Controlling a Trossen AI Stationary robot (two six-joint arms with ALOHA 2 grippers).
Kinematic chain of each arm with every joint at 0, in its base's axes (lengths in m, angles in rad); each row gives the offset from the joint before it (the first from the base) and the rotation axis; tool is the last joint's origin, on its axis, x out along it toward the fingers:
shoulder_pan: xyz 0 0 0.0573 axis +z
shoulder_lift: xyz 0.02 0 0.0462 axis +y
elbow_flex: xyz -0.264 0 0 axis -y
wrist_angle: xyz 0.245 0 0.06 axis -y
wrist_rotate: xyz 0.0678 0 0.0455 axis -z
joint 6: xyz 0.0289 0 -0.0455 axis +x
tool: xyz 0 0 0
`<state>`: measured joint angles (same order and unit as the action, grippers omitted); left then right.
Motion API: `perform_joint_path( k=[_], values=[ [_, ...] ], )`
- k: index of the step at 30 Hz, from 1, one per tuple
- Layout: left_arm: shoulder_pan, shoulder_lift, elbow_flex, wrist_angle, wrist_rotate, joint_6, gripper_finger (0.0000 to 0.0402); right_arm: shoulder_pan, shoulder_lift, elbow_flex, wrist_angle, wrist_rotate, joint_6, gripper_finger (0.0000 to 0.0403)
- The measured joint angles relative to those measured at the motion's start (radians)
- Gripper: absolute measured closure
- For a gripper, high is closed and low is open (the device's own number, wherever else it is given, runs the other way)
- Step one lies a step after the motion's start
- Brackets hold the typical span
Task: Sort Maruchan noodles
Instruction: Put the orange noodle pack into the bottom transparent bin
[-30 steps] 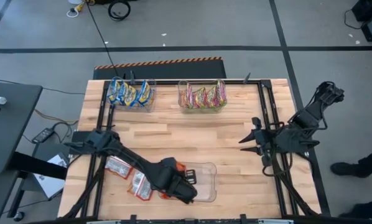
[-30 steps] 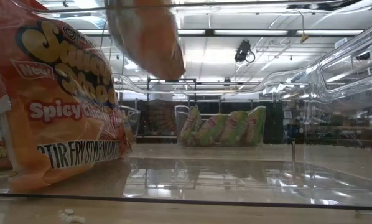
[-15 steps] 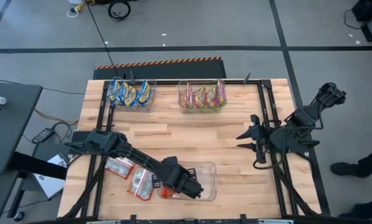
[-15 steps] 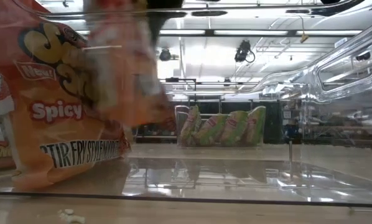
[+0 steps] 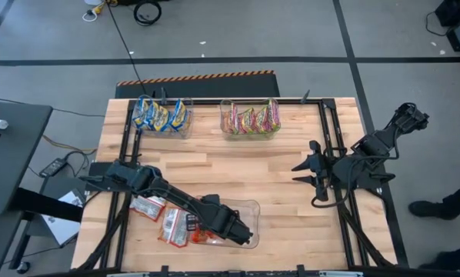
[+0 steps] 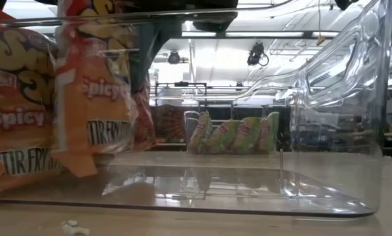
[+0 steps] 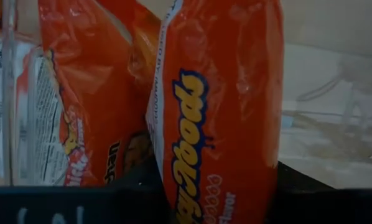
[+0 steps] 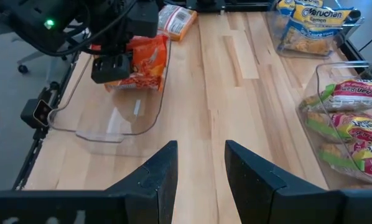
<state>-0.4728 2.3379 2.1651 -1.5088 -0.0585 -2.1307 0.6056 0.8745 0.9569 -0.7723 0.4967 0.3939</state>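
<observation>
My left gripper [image 5: 231, 229] reaches down into the clear bin [image 5: 253, 209] at the table's near edge and is shut on an orange noodle packet [image 7: 217, 112]. A second orange packet [image 6: 16, 124] stands in the bin beside it, leaning on its lower edge. Two more red-silver packets [image 5: 148, 206] lie flat on the table, left of the bin. Blue-yellow packets [image 5: 162, 115] and green-pink packets [image 5: 251, 119] stand in two clear bins at the far edge. My right gripper [image 8: 198, 165] hovers open over the table's right side, away from everything. My left gripper pinches the orange packet [image 6: 94, 98] between its two fingers, coming from above at a slant into the bin. The packet's upper part [image 7: 214, 168] sits between the fingers. It stands nearly upright, its lower corner [image 6: 84, 172] down at the bin's floor.
The near bin's right half [image 6: 248, 183] holds nothing. Bare wood lies between the near bin and the far bins [image 8: 236, 74]. Black rails [image 5: 330, 138] run along the table's left and right sides.
My left gripper has come down into the near bin, carrying the orange packet from above the rim to beside the packet standing there. The bin has slid a little toward the table's left, so its right wall now shows in the low view.
</observation>
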Motion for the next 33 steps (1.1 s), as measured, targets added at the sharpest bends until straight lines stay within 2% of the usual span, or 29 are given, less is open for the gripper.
perform_joint_path(
  k=[5, 11, 17, 22, 28, 33],
  values=[
    [0.0, 0.0, 0.0, -0.004, 0.026, 0.011, 0.0222, 0.0, -0.002, 0.0, 0.0, -0.008, -0.018, 0.0265],
    [0.004, -0.008, 0.001, -0.006, 0.034, 0.027, 0.0191, 0.0, -0.006, 0.037, -0.015, -0.095, -0.03, 0.0265],
    [0.005, -0.047, 0.015, -0.018, 0.071, 0.056, 0.0189, 0.0, -0.01, 0.053, -0.042, -0.106, -0.028, 0.0265],
    [0.005, -0.085, 0.015, -0.045, 0.081, 0.06, 0.0191, 0.0, -0.01, 0.053, -0.097, -0.113, 0.038, 0.0265],
    [0.024, -0.096, 0.015, -0.06, 0.11, 0.117, 0.0203, 0.001, -0.01, 0.053, -0.123, -0.206, 0.108, 0.0265],
    [0.04, -0.098, 0.015, -0.039, 0.135, 0.159, 0.0207, 0.009, -0.01, 0.053, -0.123, -0.237, 0.131, 0.0265]
  ],
)
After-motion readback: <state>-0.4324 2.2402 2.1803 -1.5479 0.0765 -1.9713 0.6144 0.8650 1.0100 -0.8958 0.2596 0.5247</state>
